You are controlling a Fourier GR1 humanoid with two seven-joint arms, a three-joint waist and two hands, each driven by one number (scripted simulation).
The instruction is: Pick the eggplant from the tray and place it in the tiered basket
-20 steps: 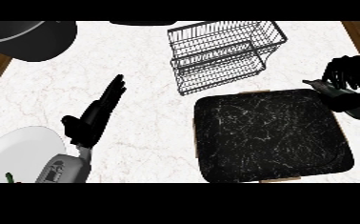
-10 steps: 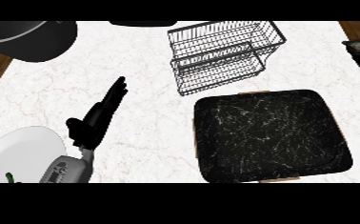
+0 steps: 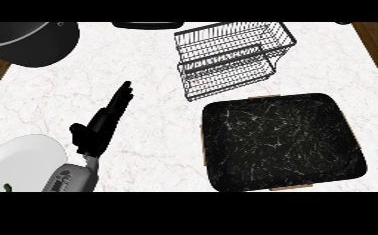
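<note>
A black marbled tray point(image 3: 280, 141) lies at the lower right of the white counter, and nothing shows on it. Behind it stands the wire tiered basket point(image 3: 229, 59), with nothing visible in either tier. No eggplant is in view. My left hand point(image 3: 100, 124) rests open at the lower left, fingers straight and pointing up and to the right, well apart from the tray and the basket. My right hand does not show in the head view.
A dark round pan point(image 3: 33, 41) sits at the top left corner. A black object point(image 3: 148, 24) lies at the top edge. A white plate point(image 3: 26, 161) shows at the lower left beside my forearm. Brown counter edges run along both sides.
My right hand, seen at the right edge one second ago, moved up and out of view. The left hand has hardly moved.
</note>
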